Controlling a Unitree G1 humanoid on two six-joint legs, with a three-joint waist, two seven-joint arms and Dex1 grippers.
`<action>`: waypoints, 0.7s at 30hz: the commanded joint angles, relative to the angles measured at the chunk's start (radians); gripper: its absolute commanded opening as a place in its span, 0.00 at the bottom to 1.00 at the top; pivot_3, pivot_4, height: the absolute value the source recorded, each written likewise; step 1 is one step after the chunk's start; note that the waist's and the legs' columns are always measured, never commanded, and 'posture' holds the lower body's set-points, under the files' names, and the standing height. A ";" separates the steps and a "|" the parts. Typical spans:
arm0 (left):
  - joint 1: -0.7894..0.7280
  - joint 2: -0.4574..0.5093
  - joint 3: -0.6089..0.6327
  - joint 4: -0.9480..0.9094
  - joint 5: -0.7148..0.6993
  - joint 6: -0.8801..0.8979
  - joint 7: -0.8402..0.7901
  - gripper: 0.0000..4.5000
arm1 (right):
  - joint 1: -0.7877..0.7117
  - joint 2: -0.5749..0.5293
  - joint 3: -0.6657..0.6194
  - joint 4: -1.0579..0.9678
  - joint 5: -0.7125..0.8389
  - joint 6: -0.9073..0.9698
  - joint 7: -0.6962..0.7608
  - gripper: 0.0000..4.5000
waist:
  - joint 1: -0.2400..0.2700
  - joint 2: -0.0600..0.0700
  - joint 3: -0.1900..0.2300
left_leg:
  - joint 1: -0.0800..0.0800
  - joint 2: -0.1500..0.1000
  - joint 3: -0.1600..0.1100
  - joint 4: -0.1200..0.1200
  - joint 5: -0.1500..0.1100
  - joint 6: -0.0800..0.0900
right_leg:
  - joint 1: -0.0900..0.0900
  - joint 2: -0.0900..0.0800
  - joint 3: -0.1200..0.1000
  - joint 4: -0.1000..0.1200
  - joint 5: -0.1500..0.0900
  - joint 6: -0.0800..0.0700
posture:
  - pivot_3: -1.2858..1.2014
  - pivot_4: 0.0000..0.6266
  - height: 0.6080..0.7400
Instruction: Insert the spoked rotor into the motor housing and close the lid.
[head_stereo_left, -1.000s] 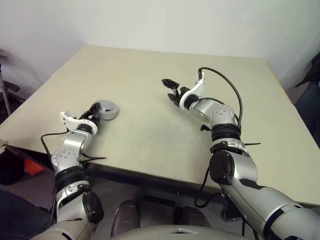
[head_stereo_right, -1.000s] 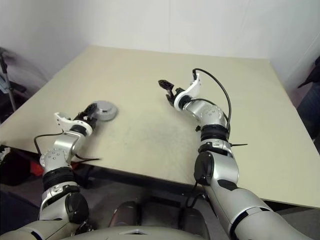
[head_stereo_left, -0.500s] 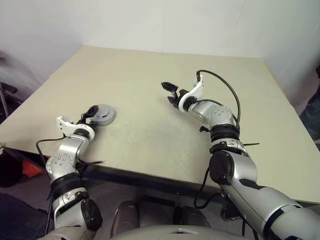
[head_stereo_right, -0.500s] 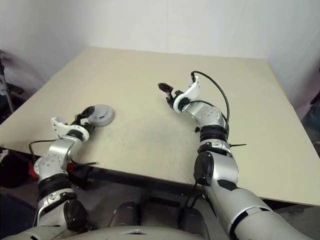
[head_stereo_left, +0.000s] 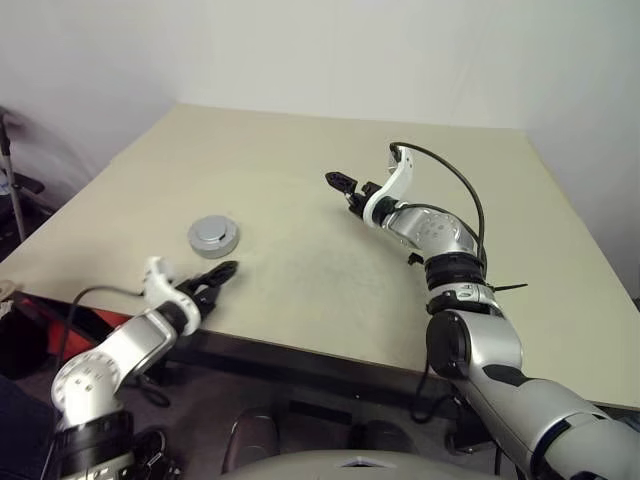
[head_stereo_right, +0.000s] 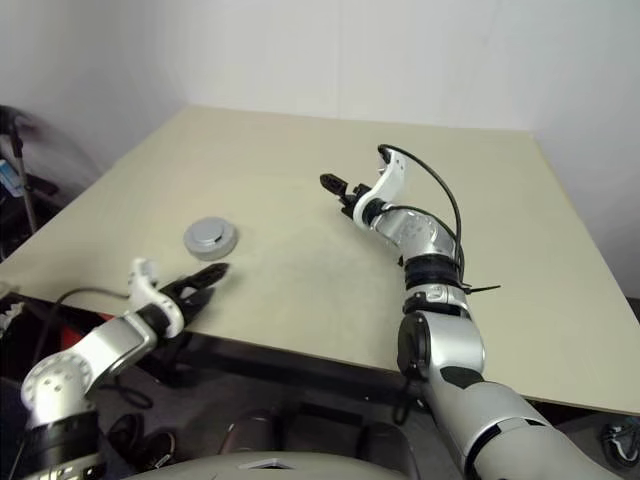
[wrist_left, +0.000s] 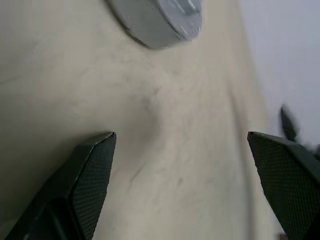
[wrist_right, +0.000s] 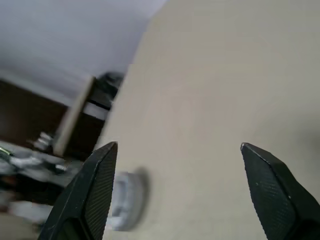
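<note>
Pulled back, my left gripper (head_stereo_left: 222, 272) hangs spread and empty — the motor housing (head_stereo_left: 213, 235) just ahead; right gripper (head_stereo_left: 346, 184) spread too.

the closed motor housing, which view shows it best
The left eye view: the closed motor housing sits whole on the table, lid up. The right eye view matches. The left wrist view crops it at the frame edge; the right wrist view shows it small and blurred.

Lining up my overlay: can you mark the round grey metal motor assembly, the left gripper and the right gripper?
Round grey metal motor assembly (head_stereo_left: 212, 236), left eye view, top face centre.
Left gripper (head_stereo_left: 222, 272), left eye view, between its black fingertips.
Right gripper (head_stereo_left: 348, 186), left eye view, between its black fingertips.
</note>
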 joint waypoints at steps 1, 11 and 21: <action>-0.114 0.063 -0.147 -0.023 0.299 -0.210 -0.203 0.99 | 0.072 -0.123 0.193 -0.108 -0.160 -0.172 0.268 0.99 | 0.001 -0.004 0.000 | -0.001 0.000 -0.001 0.001 0.000 0.000 | 0.001 -0.001 0.000 -0.001 0.001 0.002 | 0.52 0.00 1.00; -0.258 0.178 -0.384 0.156 0.727 -0.459 -0.561 0.99 | 0.244 -0.508 0.404 -0.125 -0.340 -0.474 0.856 0.99 | -0.013 -0.006 -0.001 | -0.017 -0.001 0.000 0.001 -0.001 0.003 | -0.014 -0.001 0.004 0.007 0.002 -0.005 | 0.52 0.00 1.00; -0.268 0.082 -0.375 0.209 0.879 -0.608 -0.597 0.99 | 0.303 -0.430 0.346 -0.171 -0.316 -0.511 0.798 0.99 | -0.012 -0.006 -0.001 | -0.016 0.004 0.002 0.007 -0.001 0.003 | -0.019 0.001 -0.001 0.019 -0.003 -0.015 | 0.52 0.00 1.00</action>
